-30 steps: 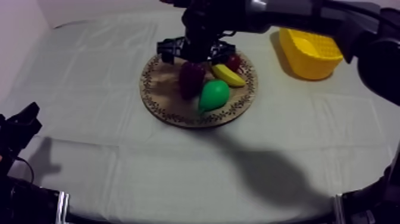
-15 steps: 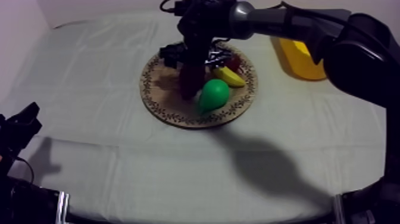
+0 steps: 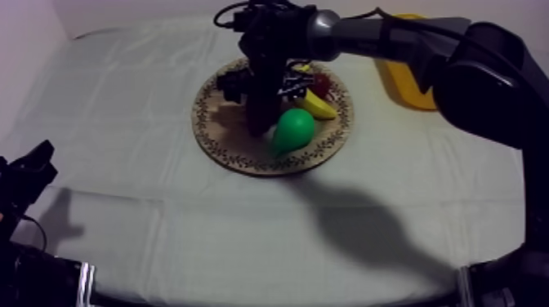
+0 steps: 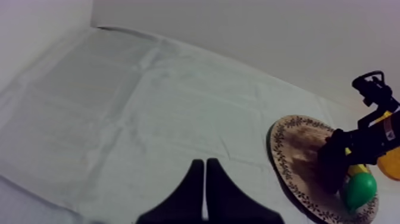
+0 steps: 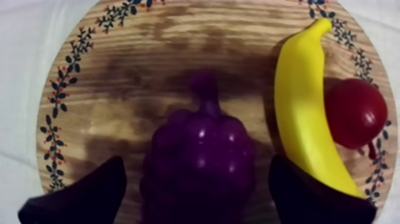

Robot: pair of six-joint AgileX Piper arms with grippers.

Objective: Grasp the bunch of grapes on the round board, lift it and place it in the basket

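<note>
grapes point(image 5: 199, 149) lie on the wooden board point(image 5: 119, 77), between the spread fingers of my right gripper point(image 5: 196, 173), which grips nothing yet. to do this well i should sink until the fingers flank the widest part of the bunch (not the thin stem). the one nearest the banana point(image 5: 300, 101) must stay off it. then i close squarely and lift straight up before crossing to the yellow basket point(image 3: 406, 88). my left gripper point(image 4: 205, 164) rests closed, well apart.

Right claw point(image 5: 196, 170) agape — left claw point(image 4: 205, 164) pinched
</note>
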